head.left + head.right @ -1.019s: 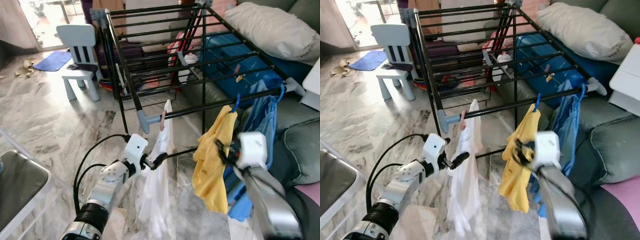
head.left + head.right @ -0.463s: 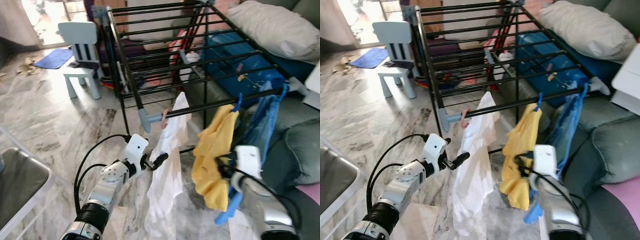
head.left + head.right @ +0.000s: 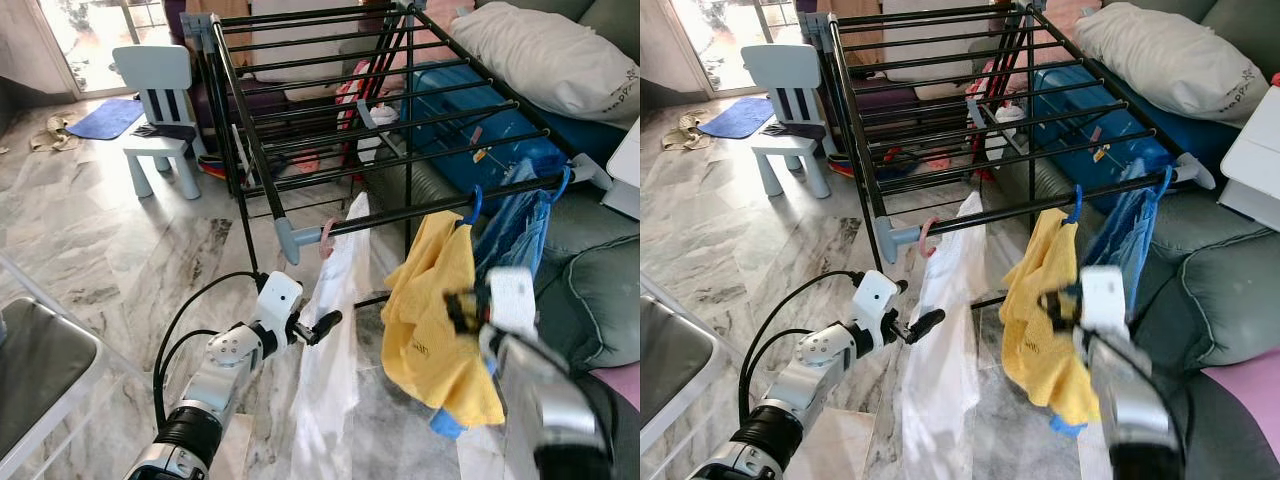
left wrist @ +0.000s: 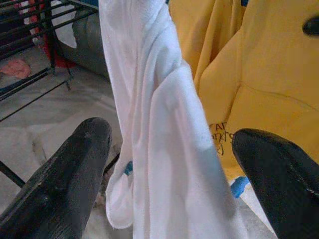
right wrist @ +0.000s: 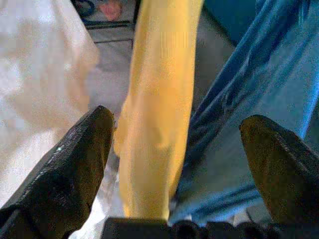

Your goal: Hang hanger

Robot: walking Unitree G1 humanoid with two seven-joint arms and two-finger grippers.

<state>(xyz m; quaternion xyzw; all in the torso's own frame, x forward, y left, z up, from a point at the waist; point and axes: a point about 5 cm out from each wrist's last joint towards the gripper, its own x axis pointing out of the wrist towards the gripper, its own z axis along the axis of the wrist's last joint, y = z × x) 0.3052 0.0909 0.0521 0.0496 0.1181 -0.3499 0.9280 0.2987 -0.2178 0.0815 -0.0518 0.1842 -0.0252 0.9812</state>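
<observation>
The left gripper (image 3: 322, 325) is held out low with its two black fingers (image 4: 60, 179) spread wide and empty, and the white garment (image 3: 330, 350) hangs straight ahead of it, just past the fingertips; in the left wrist view the cloth falls between the two fingers without either visibly touching it. The right gripper (image 5: 174, 164) is likewise spread wide and holding nothing, and the yellow garment (image 3: 1040, 320) hangs directly before it, with the blue garment (image 5: 259, 99) just beyond on its outer side.

All three garments hang from the nearest rail (image 3: 400, 216) of the black drying rack (image 3: 330, 90), which lies above and ahead of both grippers. The white one's pink hanger hook (image 3: 327, 236) sits over that rail close to the grey corner joint, up from the left gripper; the yellow one's blue hanger hook (image 3: 472, 205) sits further along, above the right gripper. Each garment's long axis runs straight down from its hook toward the marble floor (image 3: 90, 250), while the rail runs crosswise between the two arms.

Both hangers appear already seated on the rail, so the hanging looks done or nearly so. Each arm is nearest its own garment, and any next move would likely be a withdrawal straight back, away from the cloth.
</observation>
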